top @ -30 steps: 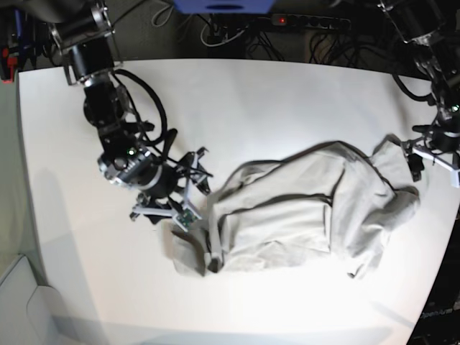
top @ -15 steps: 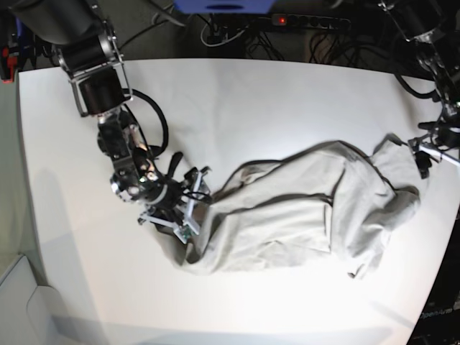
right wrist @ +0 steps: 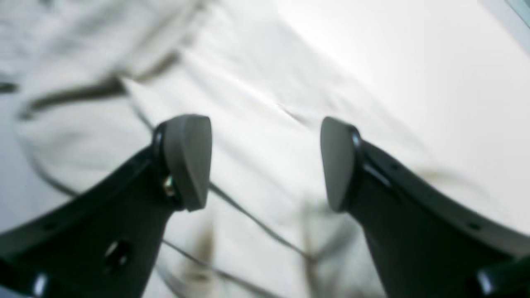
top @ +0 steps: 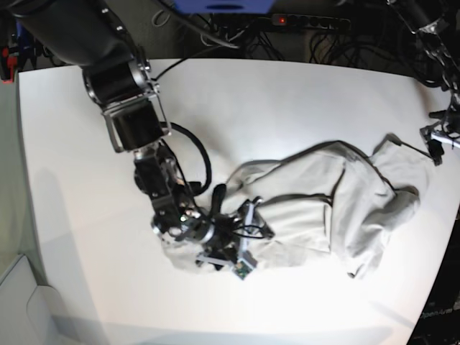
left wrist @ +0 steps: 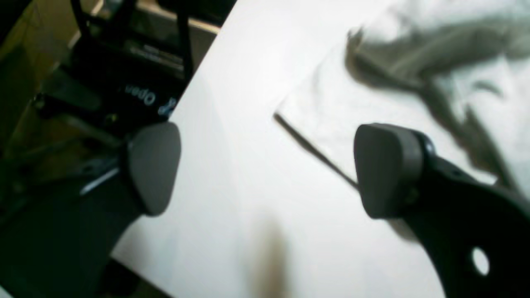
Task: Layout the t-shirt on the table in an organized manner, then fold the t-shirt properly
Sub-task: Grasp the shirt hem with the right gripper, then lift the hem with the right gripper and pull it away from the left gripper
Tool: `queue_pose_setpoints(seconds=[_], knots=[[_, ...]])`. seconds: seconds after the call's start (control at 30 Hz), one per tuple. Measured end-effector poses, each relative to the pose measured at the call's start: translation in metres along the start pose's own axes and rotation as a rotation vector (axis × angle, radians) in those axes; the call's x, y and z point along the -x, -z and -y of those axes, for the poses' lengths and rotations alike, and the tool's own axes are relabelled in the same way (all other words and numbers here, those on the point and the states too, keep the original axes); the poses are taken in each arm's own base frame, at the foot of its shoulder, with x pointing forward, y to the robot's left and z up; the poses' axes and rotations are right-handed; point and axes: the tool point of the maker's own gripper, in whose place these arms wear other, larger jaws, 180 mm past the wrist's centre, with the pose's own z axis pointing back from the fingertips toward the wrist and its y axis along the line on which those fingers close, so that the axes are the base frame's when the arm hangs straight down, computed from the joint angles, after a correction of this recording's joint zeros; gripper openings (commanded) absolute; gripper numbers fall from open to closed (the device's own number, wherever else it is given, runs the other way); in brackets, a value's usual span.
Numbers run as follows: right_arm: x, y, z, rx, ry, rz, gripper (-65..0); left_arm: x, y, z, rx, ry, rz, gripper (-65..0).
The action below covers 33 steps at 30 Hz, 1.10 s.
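1. The t-shirt (top: 316,208) lies bunched up on the table (top: 251,100).
2. Both the left gripper (left wrist: 265,169) and right gripper (right wrist: 265,161) are wide open, holding nothing.
3. It looks soft and floppy; probably best to pinch an edge.

A black power strip (top: 309,21) with a lit red switch lies beyond the far edge. Tangled black cables (top: 338,44) surround it. A blue object (top: 223,6) sits alongside.

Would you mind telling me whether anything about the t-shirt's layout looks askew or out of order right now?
Yes: the t-shirt lies bunched and creased toward one edge of the table, its layers folded over one another rather than spread flat. The right gripper is over its crumpled end with jaws open, gripping nothing.
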Motion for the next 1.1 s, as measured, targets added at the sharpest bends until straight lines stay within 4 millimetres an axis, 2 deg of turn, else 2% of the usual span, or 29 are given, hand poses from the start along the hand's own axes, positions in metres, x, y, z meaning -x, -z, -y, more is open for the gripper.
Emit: queue_pose_setpoints(seconds=[0.07,0.13,0.3,0.37,0.43,0.5,0.57,0.63,0.7,0.83,0.97,1.1], knots=[[-0.017,0.007,-0.023,-0.077,-0.027,0.031,-23.5,0.003,-0.002,-0.002,-0.002,0.004,-0.006,0.0],[-0.029,0.011,-0.033,-0.096,-0.027,0.055,-23.5,0.009,-0.004,-0.005,-0.011,0.012,-0.026,0.0],[-0.022,0.015,-0.049,-0.131,-0.085,0.018,-23.8,0.008,-0.005,-0.008,-0.012,0.019,-0.020,0.0],[-0.018,0.013,-0.044,-0.120,-0.062,0.021,-23.9,0.013,-0.006,-0.008,-0.012,0.022,-0.031,0.0],[0.002,0.005,-0.032,-0.099,-0.046,-0.001,-23.9,0.016,-0.007,-0.009,-0.014,0.024,-0.040,0.0],[0.039,-0.006,-0.023,-0.074,-0.036,-0.068,-23.9,0.019,-0.007,-0.010,-0.017,0.024,-0.050,0.0],[0.087,-0.024,-0.024,-0.058,-0.029,-0.156,-23.9,0.017,-0.007,-0.009,-0.013,0.020,-0.040,0.0],[0.111,-0.041,-0.031,-0.053,-0.030,-0.179,-23.6,0.016,-0.006,-0.005,-0.007,0.015,-0.037,0.0],[0.115,-0.051,-0.037,-0.046,-0.041,-0.169,-23.6,0.019,-0.004,-0.004,-0.002,0.004,-0.040,0.0],[0.104,-0.059,-0.048,-0.037,-0.031,-0.097,-23.5,0.024,0.000,-0.002,-0.001,-0.004,-0.063,0.0],[0.132,-0.060,-0.057,-0.053,-0.005,-0.172,-23.6,0.011,0.003,-0.005,-0.007,-0.002,-0.030,0.0],[0.131,-0.054,-0.056,-0.056,0.011,-0.165,-23.7,0.014,0.003,-0.001,0.000,-0.008,-0.038,0.0]])
